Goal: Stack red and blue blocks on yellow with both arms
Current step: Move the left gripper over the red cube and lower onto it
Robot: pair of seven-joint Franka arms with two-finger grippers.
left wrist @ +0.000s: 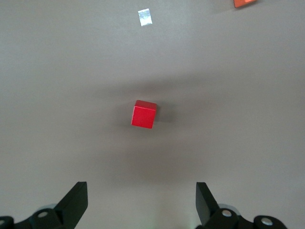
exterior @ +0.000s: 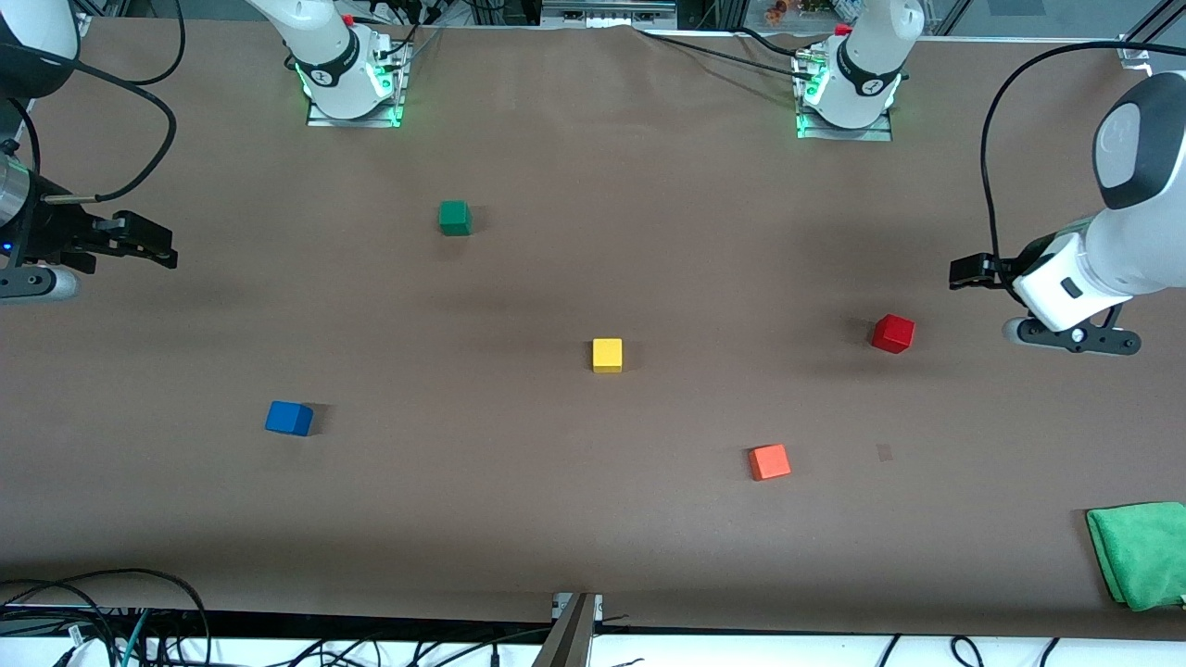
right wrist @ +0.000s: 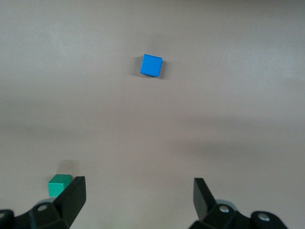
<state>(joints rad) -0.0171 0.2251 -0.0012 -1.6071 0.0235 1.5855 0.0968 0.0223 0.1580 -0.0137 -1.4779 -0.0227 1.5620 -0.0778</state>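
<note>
The yellow cube (exterior: 607,355) sits on the brown table near its middle. The crimson red cube (exterior: 892,333) (left wrist: 144,114) lies toward the left arm's end. Up in the air beside it, at the table's end, hangs my left gripper (exterior: 964,271) (left wrist: 142,200), open and empty. The blue cube (exterior: 289,418) (right wrist: 151,65) rests toward the right arm's end, nearer the front camera than the yellow one. My right gripper (exterior: 157,246) (right wrist: 139,198) hovers open and empty over that end of the table.
A green cube (exterior: 454,218) (right wrist: 59,185) lies near the right arm's base. An orange-red cube (exterior: 769,461) (left wrist: 245,3) sits nearer the front camera than the red one. A green cloth (exterior: 1141,553) lies at the left arm's end. Cables hang along the front edge.
</note>
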